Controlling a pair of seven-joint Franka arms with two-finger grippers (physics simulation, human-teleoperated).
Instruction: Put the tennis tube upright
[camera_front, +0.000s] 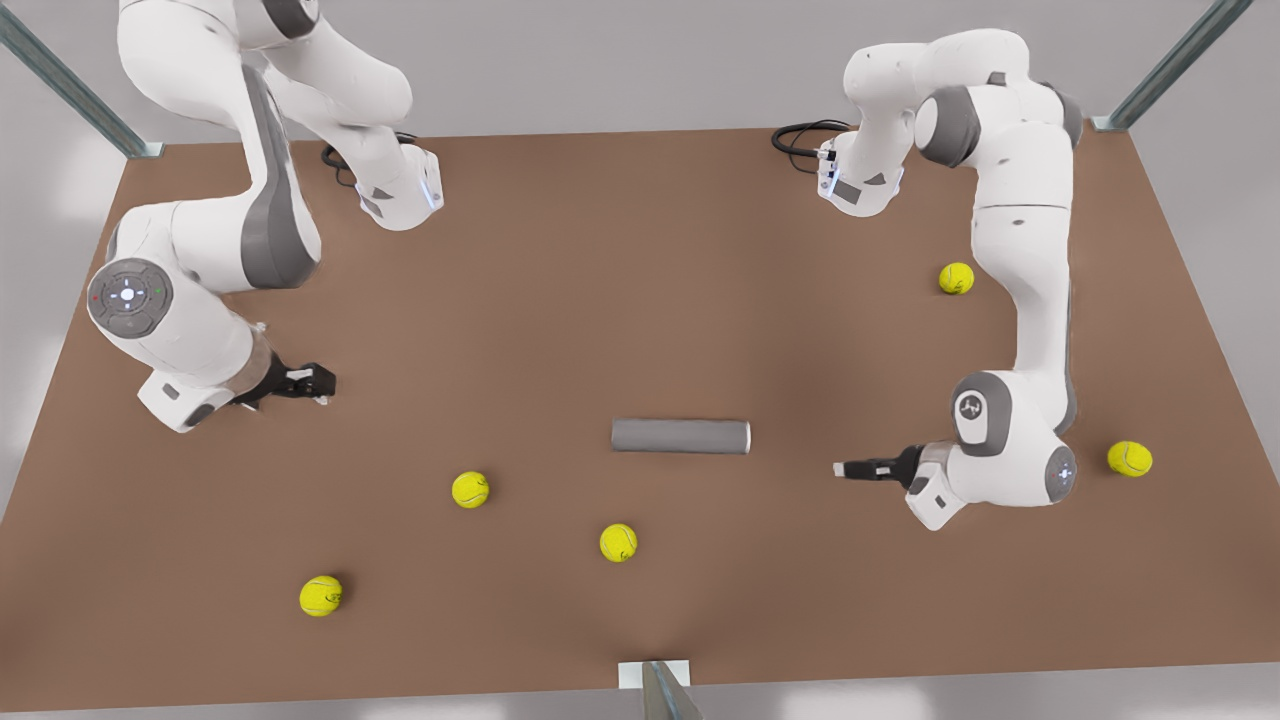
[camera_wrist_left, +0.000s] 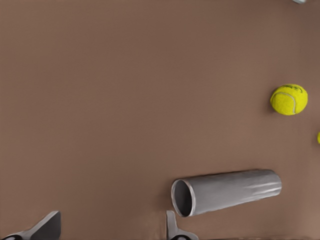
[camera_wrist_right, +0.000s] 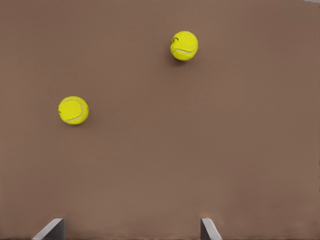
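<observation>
Front view: we judge this the approach step, nothing gripped yet. Tennis tube lies flat ahead of left gripper, apart. Right gripper waits, well apart from tube.

Left wrist view: fingers spread wide, empty; tube's open end just beside one finger.

Right wrist view: jaws spread, empty; tennis balls ahead.

Next, we reckon: straddle the rim end, clamp, tip up.

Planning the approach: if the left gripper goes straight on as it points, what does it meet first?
Probably the bare brown table: the left gripper points down just beside the slim grey metallic tennis tube; depth unclear.
</observation>
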